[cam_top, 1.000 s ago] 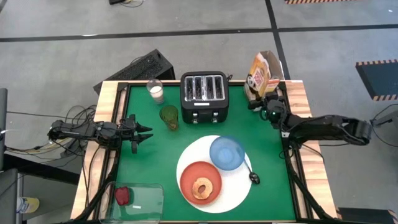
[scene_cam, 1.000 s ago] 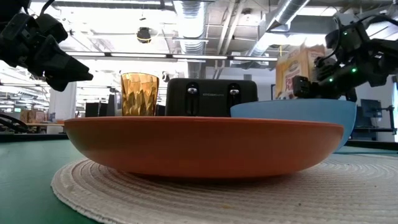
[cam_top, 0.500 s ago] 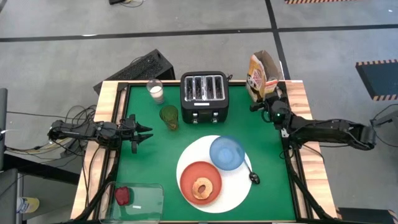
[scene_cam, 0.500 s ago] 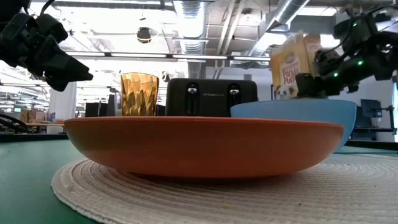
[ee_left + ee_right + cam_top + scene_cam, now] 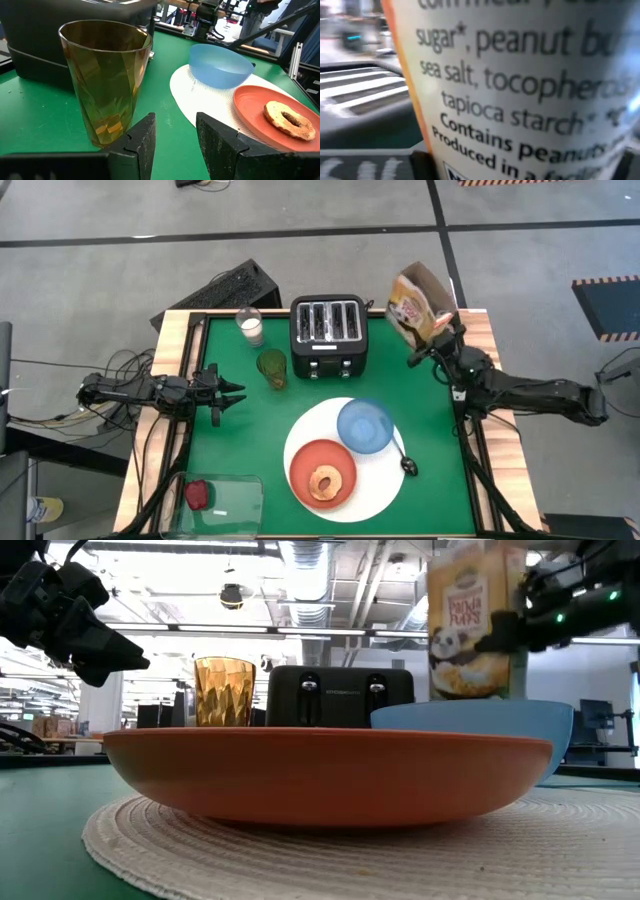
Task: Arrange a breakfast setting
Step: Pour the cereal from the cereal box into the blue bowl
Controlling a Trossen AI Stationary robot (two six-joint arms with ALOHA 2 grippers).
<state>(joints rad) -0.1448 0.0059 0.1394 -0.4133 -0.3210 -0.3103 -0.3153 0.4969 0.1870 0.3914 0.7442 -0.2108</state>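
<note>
My right gripper is shut on a Panda Puffs cereal box at the table's far right; the box also shows upright in the low view. A large white round mat holds a blue bowl, a small dark spoon and an orange-red plate with a ring-shaped bagel on it. My left gripper is open and empty at the table's left, facing an amber glass. My right gripper holds the cereal box between its two fingers, one on each broad face, with the narrow ingredients panel toward the wrist. The fingers come about level from the table's right side. The box stands upright; the blue bowl hides its lower end in the low view.
A black toaster stands at the far middle, the amber glass to its left and a glass of milk at the far left. A clear container with a dark red food piece sits at the near left.
My right gripper has gone up with the cereal box and a little toward the table's near edge. The box has risen from its place at the far right corner and stays upright.
</note>
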